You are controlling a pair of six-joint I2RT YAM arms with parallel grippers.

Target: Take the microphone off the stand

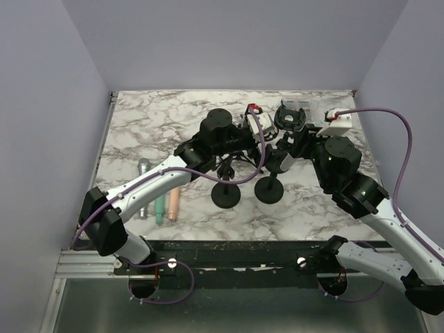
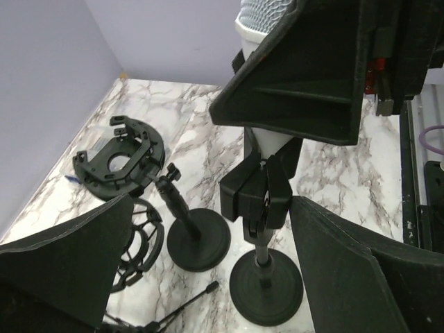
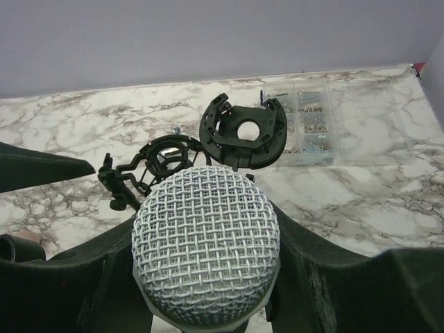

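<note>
While the microphone (image 2: 272, 139) is sitting upright in the clip of its stand (image 2: 266, 290), the right hand (image 3: 207, 239) is clamping it just under the mesh head. That is a sensible place, since I'm guessing the body is stiff, fairly heavy and smooth enough to slip, and the grille is looking dentable. The left hand (image 2: 214, 205) is hanging with fingers wide apart either side of the clip, above the marble tabletop (image 2: 326, 159) — probably needing to steady that stand.
</note>
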